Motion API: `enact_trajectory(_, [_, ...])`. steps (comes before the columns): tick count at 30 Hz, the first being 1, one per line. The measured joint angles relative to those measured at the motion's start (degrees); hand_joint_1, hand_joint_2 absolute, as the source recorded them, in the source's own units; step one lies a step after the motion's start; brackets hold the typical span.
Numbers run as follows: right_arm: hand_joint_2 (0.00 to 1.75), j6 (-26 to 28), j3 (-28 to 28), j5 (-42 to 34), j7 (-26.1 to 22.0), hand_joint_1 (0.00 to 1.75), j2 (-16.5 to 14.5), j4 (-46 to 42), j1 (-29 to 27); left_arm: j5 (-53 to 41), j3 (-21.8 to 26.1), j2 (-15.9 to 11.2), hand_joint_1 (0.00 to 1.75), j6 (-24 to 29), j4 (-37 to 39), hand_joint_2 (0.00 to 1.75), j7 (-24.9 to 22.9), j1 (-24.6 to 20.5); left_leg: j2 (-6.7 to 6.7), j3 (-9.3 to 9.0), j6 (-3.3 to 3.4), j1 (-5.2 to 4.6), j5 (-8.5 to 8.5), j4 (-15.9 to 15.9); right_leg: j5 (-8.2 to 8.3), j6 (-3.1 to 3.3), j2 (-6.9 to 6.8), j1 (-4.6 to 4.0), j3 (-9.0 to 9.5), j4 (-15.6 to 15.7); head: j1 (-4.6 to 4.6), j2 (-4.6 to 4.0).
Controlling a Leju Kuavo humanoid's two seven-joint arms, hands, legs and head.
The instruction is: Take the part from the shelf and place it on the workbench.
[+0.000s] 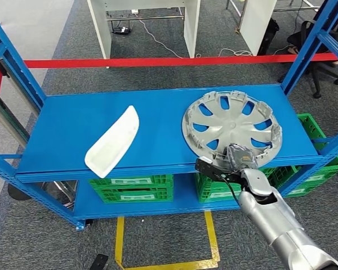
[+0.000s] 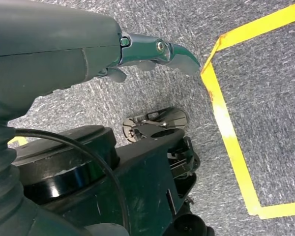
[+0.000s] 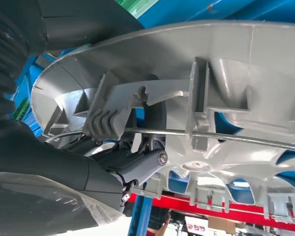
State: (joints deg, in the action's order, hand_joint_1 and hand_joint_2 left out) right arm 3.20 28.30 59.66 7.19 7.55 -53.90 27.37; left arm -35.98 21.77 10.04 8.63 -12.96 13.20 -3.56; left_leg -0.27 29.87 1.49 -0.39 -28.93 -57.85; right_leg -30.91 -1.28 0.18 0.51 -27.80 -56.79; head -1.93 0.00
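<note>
Lying flat on the blue shelf (image 1: 159,107), towards its right end and reaching to the front edge: a grey wheel cover (image 1: 232,122), inner side up, ribs and clips showing. At the cover's near rim, over the shelf's front edge: the right hand (image 1: 235,158), silver arm coming up from below. Seen from the right wrist, dark fingers (image 3: 138,164) reaching up through the cover (image 3: 220,93) beside a wire ring and a ribbed clip, touching its rim; whether closed firmly on it, cannot tell. Towards the shelf's left front: a white curved panel (image 1: 112,140), lying slantwise, well apart from the cover. Under the shelf: green crates (image 1: 131,188). Hanging over grey carpet and yellow floor tape (image 2: 227,128): the left hand (image 2: 153,51), fingers extended, holding nothing.
</note>
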Motion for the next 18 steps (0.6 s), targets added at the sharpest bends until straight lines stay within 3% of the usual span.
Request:
enact_trajectory(11, [1.75,0.22,0.79,0.16,-0.19,1.75,-0.05,-3.65,-1.44,0.04,0.72,-0.01,0.00,-0.05,0.00,1.75,0.31,0.04,0.00,0.01,0.00,0.00,0.00,0.00,0.00,0.00,0.00,0.00,-0.05,0.00,0.01,0.00])
enact_trajectory(18, [1.75,4.90,1.66,2.75,0.04,1.75,0.21,-15.01,-7.31,1.79,2.59,-0.01,0.00,-0.60,0.00,1.75,1.88,0.31,-0.01,0.14,0.00,0.01,-0.01,0.00,-0.02,0.00,-0.02,0.00,-0.18,-0.01,0.00,0.00])
